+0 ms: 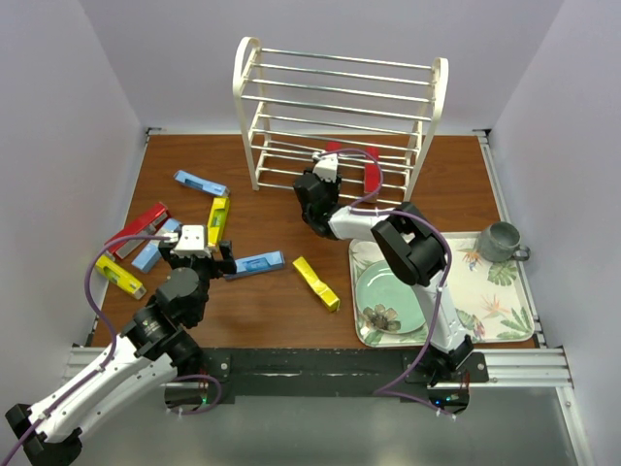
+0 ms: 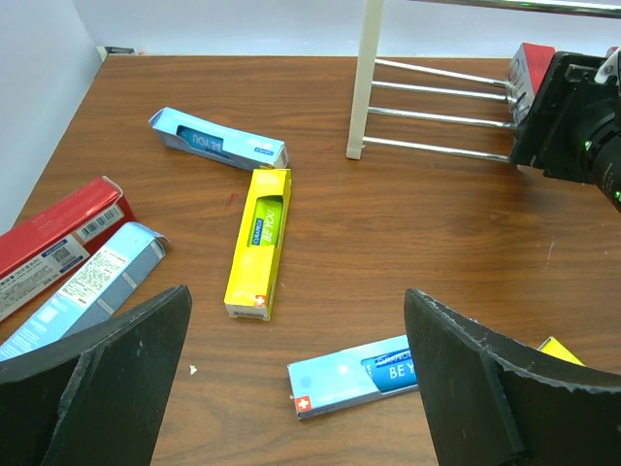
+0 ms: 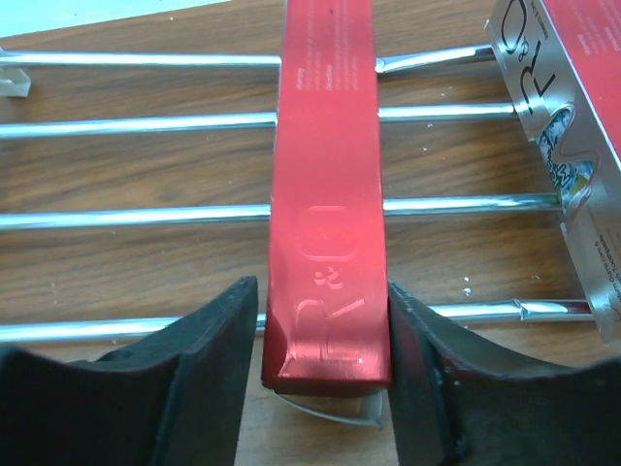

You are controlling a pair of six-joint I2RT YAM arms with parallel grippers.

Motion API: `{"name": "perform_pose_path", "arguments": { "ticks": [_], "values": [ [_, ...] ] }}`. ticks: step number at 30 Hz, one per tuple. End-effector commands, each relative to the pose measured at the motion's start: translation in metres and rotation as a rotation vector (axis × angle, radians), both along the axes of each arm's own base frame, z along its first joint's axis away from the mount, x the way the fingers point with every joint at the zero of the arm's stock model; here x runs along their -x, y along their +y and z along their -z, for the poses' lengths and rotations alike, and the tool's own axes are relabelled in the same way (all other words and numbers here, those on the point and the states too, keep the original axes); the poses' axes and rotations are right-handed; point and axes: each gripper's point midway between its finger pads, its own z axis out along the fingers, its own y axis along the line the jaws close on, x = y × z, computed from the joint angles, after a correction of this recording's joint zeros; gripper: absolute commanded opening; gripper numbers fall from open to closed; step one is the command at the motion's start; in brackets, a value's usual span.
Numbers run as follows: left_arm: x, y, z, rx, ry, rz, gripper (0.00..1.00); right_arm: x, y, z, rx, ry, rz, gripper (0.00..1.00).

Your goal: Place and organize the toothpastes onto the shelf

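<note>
Top external view: the shelf (image 1: 245, 87) stands upright at the far side of the tabletop (image 1: 281, 316). The right claw (image 1: 327, 167) reaches into its lowest tier, at a red toothpaste box (image 1: 340, 149). A second red box (image 1: 373, 175) lies just beside it on the same tier.

Right wrist view: the red toothpaste box (image 3: 328, 175) lies across the wire rungs (image 3: 126, 123), with its near end between the fingers of the right claw (image 3: 323, 301). The right-hand finger (image 3: 427, 369) touches the box and a hairline gap shows at the left-hand one. The box is being released. The second red box (image 3: 582, 116) rests on the rungs to the right, apart from the first.

Left wrist view: the left claw (image 2: 296, 294) is spread wide and holds nothing. It hangs above the tabletop, near a yellow box (image 2: 258, 243) and a light blue box (image 2: 354, 377).

Loose on the left half of the tabletop, all lying flat:
- A far light blue box (image 1: 201, 183).
- A third red box (image 1: 136, 229), with another light blue box (image 1: 155, 245) just beside it.
- An outer yellow box (image 1: 119, 277).
- A central yellow box (image 1: 316, 283).

A floral tray (image 1: 505, 325) at the right carries a green plate (image 1: 388, 291) and a grey mug (image 1: 500, 241).
</note>
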Motion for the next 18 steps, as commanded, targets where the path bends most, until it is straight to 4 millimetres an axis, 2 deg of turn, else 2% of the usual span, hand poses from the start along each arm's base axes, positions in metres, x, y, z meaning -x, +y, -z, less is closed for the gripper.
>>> {"name": "perform_pose_path", "arguments": {
  "ticks": [1,5,9,11,12,13,14,15,16,17,18],
  "values": [
    [-0.003,-0.003,-0.007,0.043,-0.031,-0.002,0.96,-0.009,0.001,-0.035,-0.057,-0.078,0.032,0.6],
    [-0.003,-0.004,-0.006,0.041,-0.029,0.0,0.96,-0.005,0.0,-0.039,-0.069,-0.074,0.027,0.65],
    [-0.003,-0.004,-0.007,0.041,-0.029,0.004,0.96,0.006,-0.001,-0.043,-0.091,-0.065,0.004,0.75],
    [-0.003,-0.005,-0.007,0.042,-0.03,0.006,0.96,0.012,-0.001,-0.059,-0.112,-0.074,-0.018,0.79],
    [-0.004,-0.005,-0.007,0.041,-0.03,0.006,0.96,0.017,-0.003,-0.055,-0.106,-0.059,-0.03,0.83],
    [-0.004,-0.005,-0.007,0.041,-0.03,0.006,0.96,0.022,0.002,-0.07,-0.128,-0.061,-0.072,0.84],
    [-0.004,-0.005,-0.007,0.042,-0.031,0.008,0.96,0.026,0.002,-0.073,-0.132,-0.053,-0.092,0.86],
    [-0.004,-0.005,-0.008,0.039,-0.031,0.008,0.96,0.033,-0.001,-0.068,-0.124,-0.029,-0.112,0.9],
    [-0.004,-0.005,-0.007,0.038,-0.03,0.008,0.96,0.041,0.006,-0.069,-0.135,-0.002,-0.17,0.92],
    [-0.004,-0.005,-0.008,0.038,-0.032,0.007,0.96,0.048,0.006,-0.085,-0.155,-0.01,-0.2,0.93],
    [-0.004,-0.005,-0.009,0.037,-0.033,0.005,0.96,0.057,0.004,-0.081,-0.15,0.016,-0.23,0.96]
  ]
}}
